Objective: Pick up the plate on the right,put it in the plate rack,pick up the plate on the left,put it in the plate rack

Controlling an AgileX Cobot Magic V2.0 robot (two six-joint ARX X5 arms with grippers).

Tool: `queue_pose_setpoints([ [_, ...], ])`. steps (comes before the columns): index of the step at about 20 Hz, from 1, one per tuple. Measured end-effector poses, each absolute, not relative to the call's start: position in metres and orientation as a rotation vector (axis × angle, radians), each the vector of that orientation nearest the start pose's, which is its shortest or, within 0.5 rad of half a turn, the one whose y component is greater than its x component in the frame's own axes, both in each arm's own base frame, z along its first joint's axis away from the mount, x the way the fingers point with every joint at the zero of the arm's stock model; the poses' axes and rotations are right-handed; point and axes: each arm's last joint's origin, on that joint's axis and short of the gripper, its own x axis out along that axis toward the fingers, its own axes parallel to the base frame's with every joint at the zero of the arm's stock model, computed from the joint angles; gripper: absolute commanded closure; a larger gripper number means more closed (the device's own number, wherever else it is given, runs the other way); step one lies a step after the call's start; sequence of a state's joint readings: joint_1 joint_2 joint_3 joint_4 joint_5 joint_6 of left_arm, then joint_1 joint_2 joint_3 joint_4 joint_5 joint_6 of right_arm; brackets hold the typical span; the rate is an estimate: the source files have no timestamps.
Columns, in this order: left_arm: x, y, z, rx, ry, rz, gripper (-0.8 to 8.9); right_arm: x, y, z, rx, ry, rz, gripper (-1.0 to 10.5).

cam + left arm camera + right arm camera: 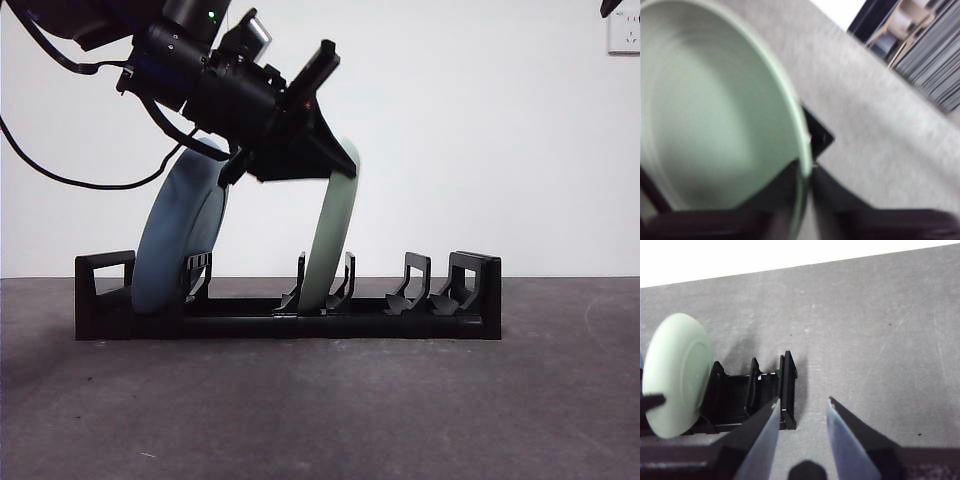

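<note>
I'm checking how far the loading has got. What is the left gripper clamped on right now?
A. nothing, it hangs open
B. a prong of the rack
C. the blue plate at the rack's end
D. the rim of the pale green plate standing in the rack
D: the left wrist view shows the left gripper pinching the pale green plate at its rim, and the front view shows that plate standing in the plate rack.

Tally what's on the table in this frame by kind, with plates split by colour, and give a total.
Green plate: 1, standing in the rack, rim clamped by the left end effector
Blue plate: 1, leaning in the rack's end slot
Plate rack: 1
Total: 3 things
The right end effector waits open, holding nothing.
</note>
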State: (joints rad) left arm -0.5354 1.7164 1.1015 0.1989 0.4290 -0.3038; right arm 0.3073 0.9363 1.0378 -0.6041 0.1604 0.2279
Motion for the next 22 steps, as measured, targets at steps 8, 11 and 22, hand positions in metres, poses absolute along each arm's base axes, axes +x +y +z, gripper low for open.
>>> queue_pose_setpoints([
  [8,0.298,-0.211,0.226,-0.139,0.735,-0.920,5.52,0.184,0.055,0.348,0.106,0.555,0.139,7.9],
  [11,0.273,-0.209,0.260,-0.062,0.665,-0.944,5.52,0.183,0.057,0.346,0.090,0.582,0.202,7.9],
  [22,0.164,-0.119,0.367,0.257,0.404,-0.462,8.21,0.178,0.058,0.341,0.009,0.652,0.315,9.6],
])
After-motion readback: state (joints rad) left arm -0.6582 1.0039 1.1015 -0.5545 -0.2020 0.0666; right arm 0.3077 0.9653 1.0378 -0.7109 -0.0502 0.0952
